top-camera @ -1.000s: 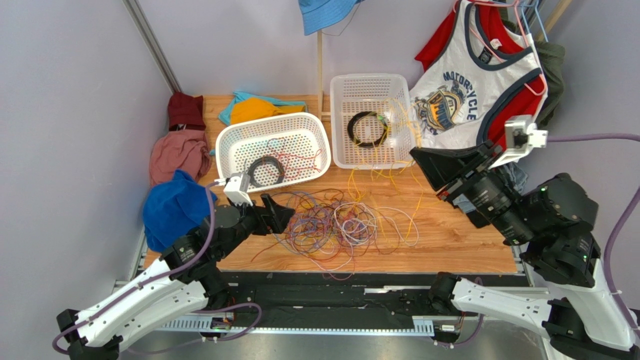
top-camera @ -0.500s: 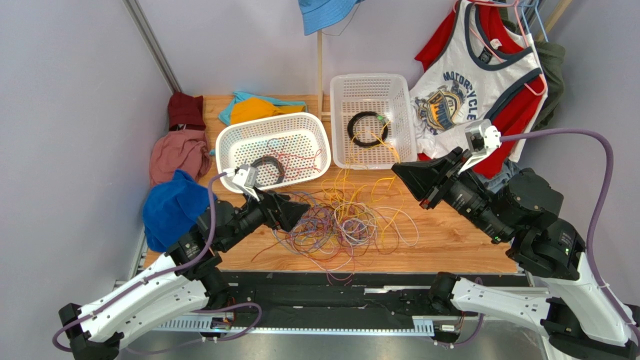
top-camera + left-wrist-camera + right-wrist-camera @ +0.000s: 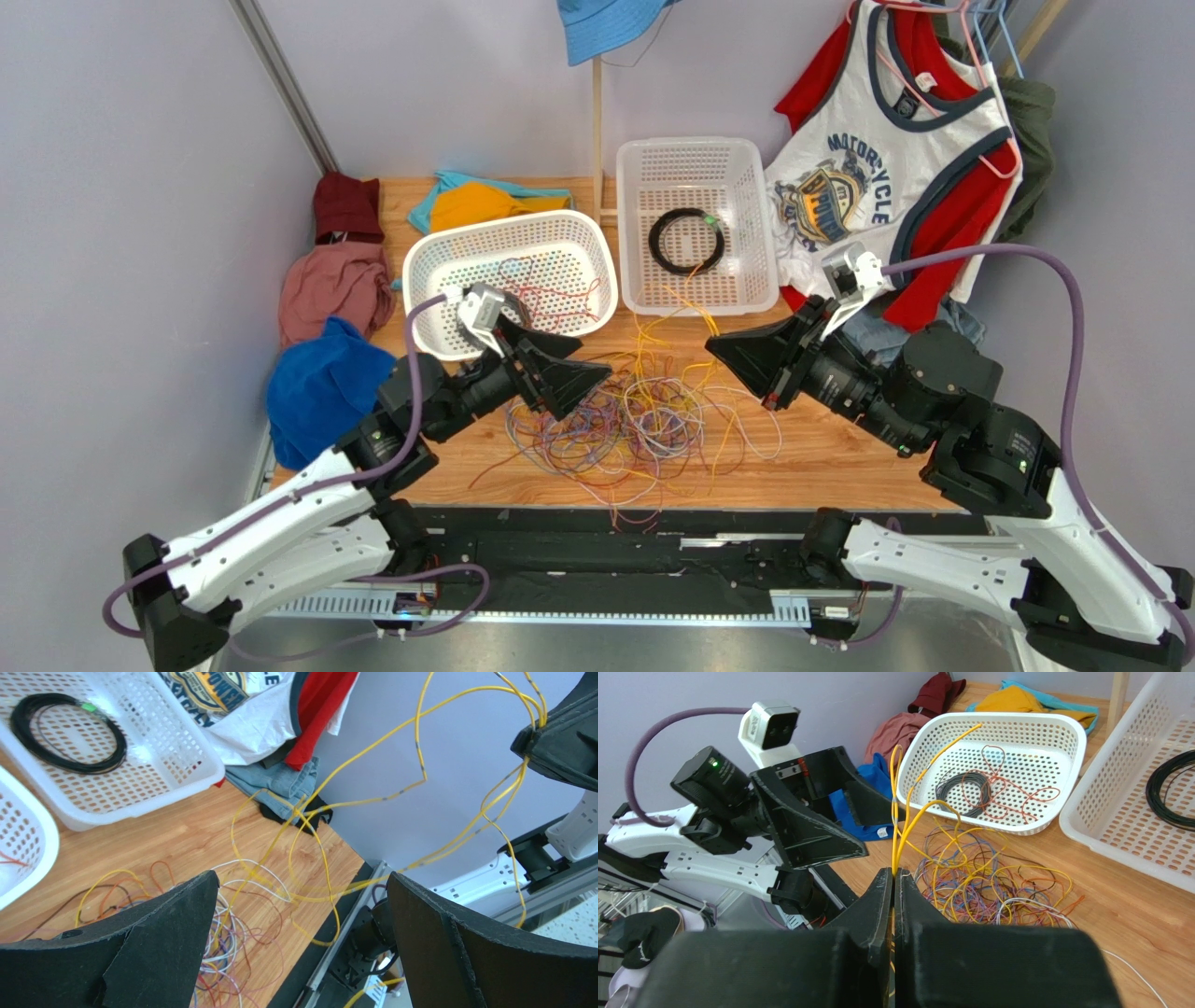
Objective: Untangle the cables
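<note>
The cables [image 3: 638, 417] lie in a many-coloured tangle in the middle of the wooden table, also seen in the right wrist view [image 3: 990, 875]. My right gripper [image 3: 716, 350] is shut on a few yellow cables [image 3: 901, 822]. These rise from the pinch and loop back down into the tangle. In the left wrist view the same yellow cables [image 3: 421, 749] hang in the air from the right gripper [image 3: 554, 742]. My left gripper [image 3: 589, 367] hovers over the tangle's left side, open wide [image 3: 302, 878], with nothing between its fingers. The two grippers face each other.
A white basket [image 3: 421, 273] behind the left gripper holds a black coil and a red wire. A second white basket [image 3: 629, 224] holds another black coil [image 3: 686, 240]. Clothes [image 3: 323, 385] are piled at the left, and a shirt [image 3: 870, 154] hangs at the back right.
The right gripper has swung left and down towards the tangle, carrying the yellow cables. The left gripper has moved forward and right over the tangle and stayed open.
</note>
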Tool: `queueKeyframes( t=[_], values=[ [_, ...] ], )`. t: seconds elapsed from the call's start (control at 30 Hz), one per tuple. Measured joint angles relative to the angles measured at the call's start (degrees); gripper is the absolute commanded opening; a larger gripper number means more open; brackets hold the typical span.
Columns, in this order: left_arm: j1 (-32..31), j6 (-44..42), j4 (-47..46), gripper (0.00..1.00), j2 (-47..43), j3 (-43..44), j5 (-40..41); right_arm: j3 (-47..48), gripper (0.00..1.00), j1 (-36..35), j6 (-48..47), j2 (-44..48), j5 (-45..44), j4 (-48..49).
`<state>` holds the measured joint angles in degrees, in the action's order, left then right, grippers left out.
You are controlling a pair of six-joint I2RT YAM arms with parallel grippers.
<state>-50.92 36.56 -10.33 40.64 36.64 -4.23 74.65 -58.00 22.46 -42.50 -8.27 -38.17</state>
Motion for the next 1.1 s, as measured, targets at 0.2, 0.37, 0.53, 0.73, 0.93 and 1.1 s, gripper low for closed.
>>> queueKeyframes(
  t=[0.2,0.37,0.53,0.73,0.93,1.1],
  values=[
    [0.0,0.0,-4.9,0.98,9.8,2.3,-3.2,-0.1,0.0,0.0,1.1,0.5,1.8,0.0],
    [0.0,0.1,-7.6,0.98,14.8,3.3,-5.3,-0.1,0.0,0.0,1.8,0.7,3.1,0.0],
    [0.0,0.0,-9.9,0.92,18.1,6.8,-6.5,-1.1,0.0,0.0,2.5,0.7,4.5,0.3],
    [-0.2,-0.1,-12.0,0.62,22.8,9.3,-7.8,-1.7,0.0,0.0,3.2,0.7,5.7,0.3],
    [-0.4,-1.3,-11.0,0.0,24.2,9.1,-7.7,-1.7,0.28,0.0,3.2,1.8,5.7,0.1],
    [-0.4,-3.3,-3.9,0.0,18.6,9.4,-4.4,-3.2,0.68,0.0,3.6,4.7,3.2,-1.1]
  ],
)
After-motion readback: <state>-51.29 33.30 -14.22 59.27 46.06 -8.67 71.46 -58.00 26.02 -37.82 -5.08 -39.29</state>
